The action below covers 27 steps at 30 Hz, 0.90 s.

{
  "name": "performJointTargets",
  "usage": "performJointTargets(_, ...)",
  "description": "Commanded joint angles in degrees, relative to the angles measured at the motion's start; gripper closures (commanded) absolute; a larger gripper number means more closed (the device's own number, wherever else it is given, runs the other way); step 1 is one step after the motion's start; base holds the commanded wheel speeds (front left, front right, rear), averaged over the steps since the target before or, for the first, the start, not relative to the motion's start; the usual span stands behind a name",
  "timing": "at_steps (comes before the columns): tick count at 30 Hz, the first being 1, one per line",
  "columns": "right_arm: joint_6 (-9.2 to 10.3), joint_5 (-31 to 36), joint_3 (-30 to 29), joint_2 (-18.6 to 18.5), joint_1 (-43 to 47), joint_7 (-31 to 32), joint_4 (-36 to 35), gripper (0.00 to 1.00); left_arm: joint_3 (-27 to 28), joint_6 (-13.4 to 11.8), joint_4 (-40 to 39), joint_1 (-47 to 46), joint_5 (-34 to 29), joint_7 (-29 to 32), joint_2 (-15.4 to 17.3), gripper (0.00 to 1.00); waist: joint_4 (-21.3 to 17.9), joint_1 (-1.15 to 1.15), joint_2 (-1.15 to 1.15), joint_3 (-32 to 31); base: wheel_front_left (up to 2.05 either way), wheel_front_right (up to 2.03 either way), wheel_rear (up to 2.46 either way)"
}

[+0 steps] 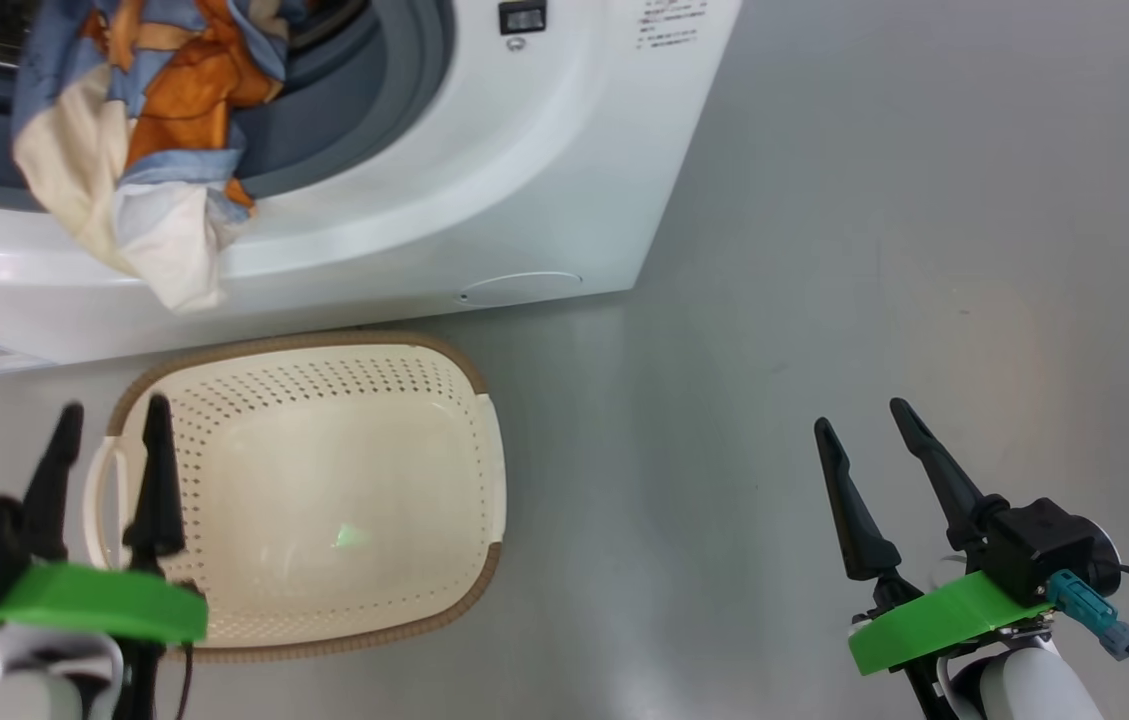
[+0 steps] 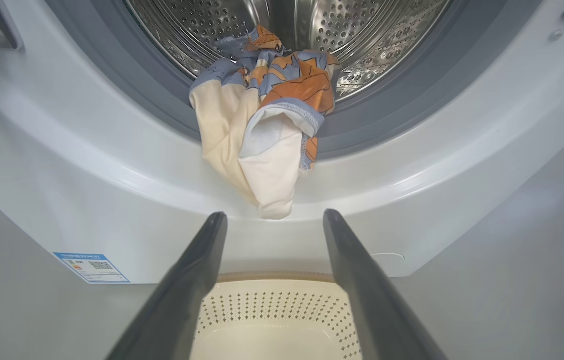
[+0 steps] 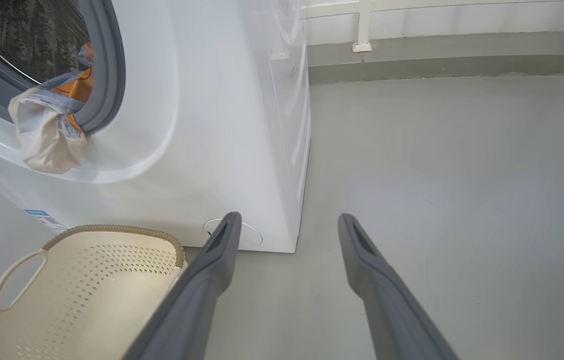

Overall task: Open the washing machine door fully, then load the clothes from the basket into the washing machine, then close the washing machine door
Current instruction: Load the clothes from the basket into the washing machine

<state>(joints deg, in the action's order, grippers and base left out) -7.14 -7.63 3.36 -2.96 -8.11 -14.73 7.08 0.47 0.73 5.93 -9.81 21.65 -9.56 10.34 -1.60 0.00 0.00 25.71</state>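
The clothes (image 1: 139,130) lie half inside the washing machine (image 1: 484,180), a white and tan part drooping over the grey gasket and white front lip. In the left wrist view the clothes (image 2: 267,125) hang out of the steel drum, just above my left gripper (image 2: 274,217). That left gripper (image 1: 114,415) stands open over the basket's left handle, holding nothing. The basket (image 1: 469,470) sits on the floor before the machine, with nothing in it. My right gripper (image 1: 864,415) is open above bare floor to the right; in its own view, the right gripper (image 3: 286,217) points past the machine's corner. The washing machine door is out of view.
Grey floor (image 1: 874,250) stretches to the right of the machine. A low white rail and wall base (image 3: 361,30) run along the back. A blue label (image 2: 91,266) and a round cap (image 1: 519,288) mark the machine's lower front.
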Motion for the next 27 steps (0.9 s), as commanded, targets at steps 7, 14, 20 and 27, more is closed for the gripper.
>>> performJointTargets(7,-0.35,-0.57,2.17,0.08,0.68,-0.27,-1.69,0.00,2.45,-0.36,3.20,-7.75,0.83,-0.43,2.71,0.00,-1.88,0.00,0.00,1.52,0.00,0.00,0.00)
performJointTargets(14,-0.35,-0.77,2.32,0.08,0.65,-0.27,-2.10,0.00,3.22,-0.55,10.88,-14.35,0.47,-0.97,5.13,0.00,-3.42,0.00,0.00,2.54,0.00,0.00,0.00)
performJointTargets(20,-0.35,-0.70,2.68,0.08,0.55,-0.27,-2.27,0.00,3.36,-0.03,19.24,-19.57,0.09,-2.30,6.97,0.00,-4.58,0.00,0.00,3.24,0.00,0.00,0.00)
performJointTargets(27,-0.35,-0.07,2.74,0.08,0.61,-0.27,-2.74,0.00,3.29,0.57,27.80,-24.83,-0.83,-4.14,8.90,0.00,-5.70,0.00,0.00,4.50,0.00,0.00,0.00)
